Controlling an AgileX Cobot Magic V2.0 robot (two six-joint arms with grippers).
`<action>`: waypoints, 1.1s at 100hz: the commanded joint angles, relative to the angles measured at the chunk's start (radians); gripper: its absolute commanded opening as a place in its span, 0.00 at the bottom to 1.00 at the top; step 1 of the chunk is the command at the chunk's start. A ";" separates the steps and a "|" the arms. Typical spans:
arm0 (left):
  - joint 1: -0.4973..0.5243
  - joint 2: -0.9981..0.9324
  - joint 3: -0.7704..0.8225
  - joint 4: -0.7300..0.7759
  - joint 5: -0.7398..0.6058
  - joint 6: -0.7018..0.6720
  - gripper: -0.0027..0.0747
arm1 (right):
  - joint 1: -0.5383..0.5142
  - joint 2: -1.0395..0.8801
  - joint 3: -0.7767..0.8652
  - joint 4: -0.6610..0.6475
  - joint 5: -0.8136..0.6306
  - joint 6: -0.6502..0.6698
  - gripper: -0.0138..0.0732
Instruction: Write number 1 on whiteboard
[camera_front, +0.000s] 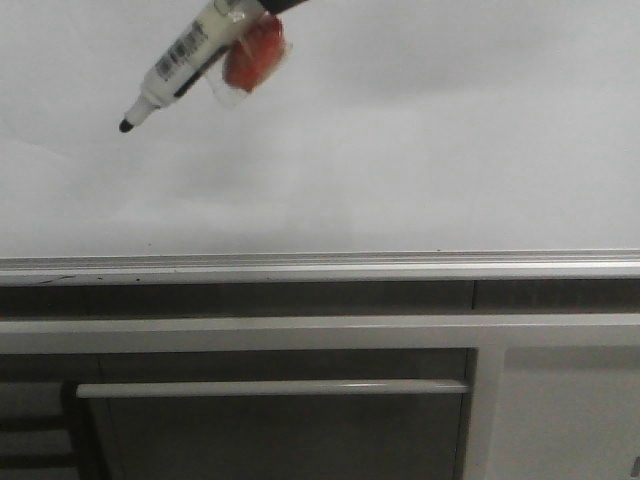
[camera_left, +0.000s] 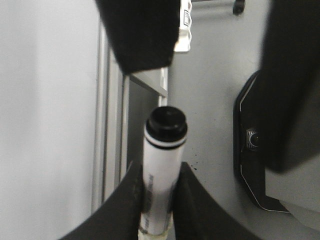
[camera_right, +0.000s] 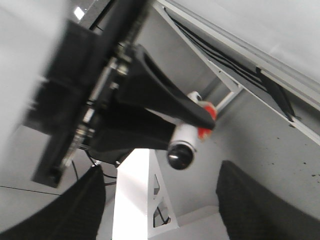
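The whiteboard (camera_front: 420, 150) fills the upper front view, pale and glossy, with a silver tray rail (camera_front: 320, 265) along its lower edge. The number 1 is out of view; the board surface that shows is bare. A white marker (camera_front: 185, 60) with a barcode label slants down-left at the top, its black tip (camera_front: 126, 126) close to the board; whether it touches I cannot tell. My left gripper (camera_left: 159, 192) is shut on the marker (camera_left: 162, 160). An orange-red piece (camera_front: 255, 55) sits beside the barrel. My right gripper (camera_right: 160, 200) stands open and holds nothing, looking at the left gripper (camera_right: 200, 117).
Below the rail are white-framed cabinet panels (camera_front: 280, 430) with a long horizontal bar (camera_front: 270, 388). A black device (camera_left: 255, 150) lies on the floor, seen in the left wrist view. A white post (camera_right: 135, 200) stands beyond the right gripper's fingers.
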 joint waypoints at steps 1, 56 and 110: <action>-0.009 -0.029 -0.051 0.000 -0.030 -0.014 0.01 | -0.002 -0.001 -0.034 0.036 -0.024 -0.002 0.66; -0.009 -0.022 -0.060 -0.016 -0.043 -0.012 0.01 | -0.001 0.001 -0.034 0.070 -0.058 -0.010 0.53; -0.009 -0.022 -0.060 -0.046 -0.071 -0.012 0.01 | -0.001 0.021 -0.034 0.096 -0.045 -0.014 0.45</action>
